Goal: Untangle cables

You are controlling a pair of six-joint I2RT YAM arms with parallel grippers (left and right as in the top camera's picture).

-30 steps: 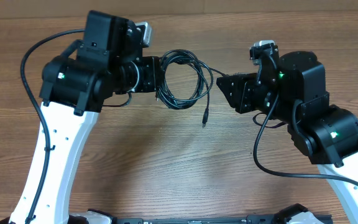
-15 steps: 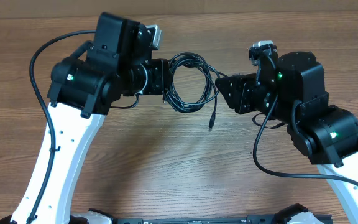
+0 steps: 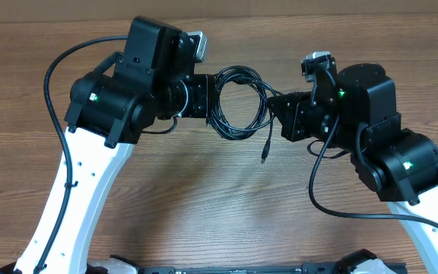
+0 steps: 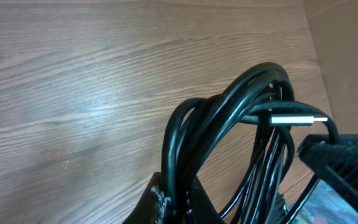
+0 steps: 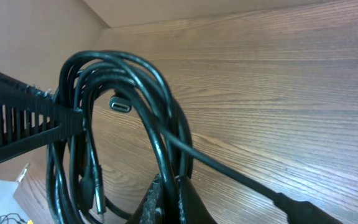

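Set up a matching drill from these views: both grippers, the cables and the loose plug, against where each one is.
Things:
1. left gripper
2. right gripper
3. cables
4. loose plug

Places:
A. trails out below the loop in the overhead view
B. clamps the loop on the left arm's side
C. strung between both grippers
D. clamps the loop on the right arm's side

Pairs: 1-B, 2-D, 3-C, 4-A

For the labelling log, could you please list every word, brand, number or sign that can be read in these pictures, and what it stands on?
No readable text anywhere: none on the cables, their silver plug, the left gripper, the right gripper or the table.
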